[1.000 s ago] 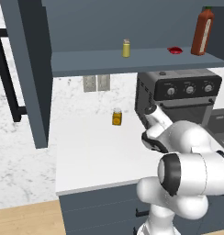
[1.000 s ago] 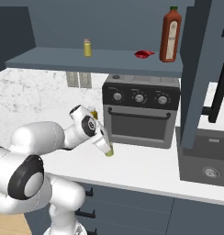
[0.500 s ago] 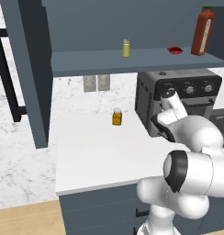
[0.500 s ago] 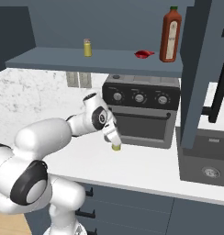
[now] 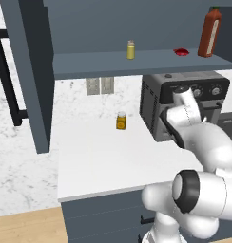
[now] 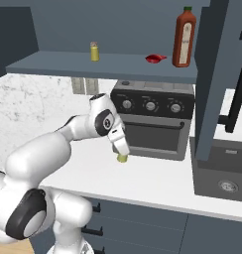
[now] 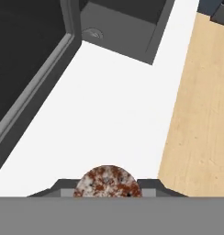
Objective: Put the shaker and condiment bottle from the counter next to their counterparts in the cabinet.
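Here we see our hand (image 6: pixel 122 155) angled down before the oven, clamped on one shaker (image 6: pixel 122 158); two more yellow containers sit at eleven o'clock.

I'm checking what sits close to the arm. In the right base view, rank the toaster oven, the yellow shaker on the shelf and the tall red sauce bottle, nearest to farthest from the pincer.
1. Toaster oven: just right of the pincer, on the counter.
2. Yellow shaker on the shelf: above, slightly left.
3. Tall red sauce bottle: far upper right on the shelf.
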### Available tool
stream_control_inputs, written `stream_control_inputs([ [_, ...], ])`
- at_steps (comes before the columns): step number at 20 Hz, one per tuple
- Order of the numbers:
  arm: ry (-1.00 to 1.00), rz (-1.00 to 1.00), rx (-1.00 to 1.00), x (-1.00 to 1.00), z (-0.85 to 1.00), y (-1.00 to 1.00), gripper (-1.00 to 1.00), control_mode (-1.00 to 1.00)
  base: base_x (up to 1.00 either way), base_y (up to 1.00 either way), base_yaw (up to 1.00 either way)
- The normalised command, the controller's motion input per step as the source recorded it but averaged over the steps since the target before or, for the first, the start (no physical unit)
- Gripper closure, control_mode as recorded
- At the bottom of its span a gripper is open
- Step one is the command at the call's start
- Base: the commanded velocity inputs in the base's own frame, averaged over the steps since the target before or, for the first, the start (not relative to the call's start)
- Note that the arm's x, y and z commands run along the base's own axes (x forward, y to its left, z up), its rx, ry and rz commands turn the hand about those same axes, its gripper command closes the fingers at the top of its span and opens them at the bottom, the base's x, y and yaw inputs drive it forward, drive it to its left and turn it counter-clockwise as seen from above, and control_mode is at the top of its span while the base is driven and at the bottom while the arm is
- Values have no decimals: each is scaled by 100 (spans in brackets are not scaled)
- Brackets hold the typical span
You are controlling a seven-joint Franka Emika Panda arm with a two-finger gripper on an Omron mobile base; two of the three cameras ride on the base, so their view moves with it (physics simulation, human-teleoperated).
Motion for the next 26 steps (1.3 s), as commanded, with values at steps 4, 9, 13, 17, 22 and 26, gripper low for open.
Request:
stream_control_inputs([
  [4, -21, 0, 0, -57, 79, 0, 100, -100, 0, 0, 0],
  [9, -26, -3, -6, -23, 74, 0, 100, -100, 0, 0, 0],
  [13, -35, -5, -20, 0, 71, 16, 100, -100, 0, 0, 0],
  [17, -35, 0, -21, 0, 72, 26, 100, -100, 0, 0, 0],
  [22, -28, 0, -17, 0, 81, 12, 100, -100, 0, 0, 0],
  [26, -21, 0, -9, 0, 86, 0, 100, -100, 0, 0, 0],
])
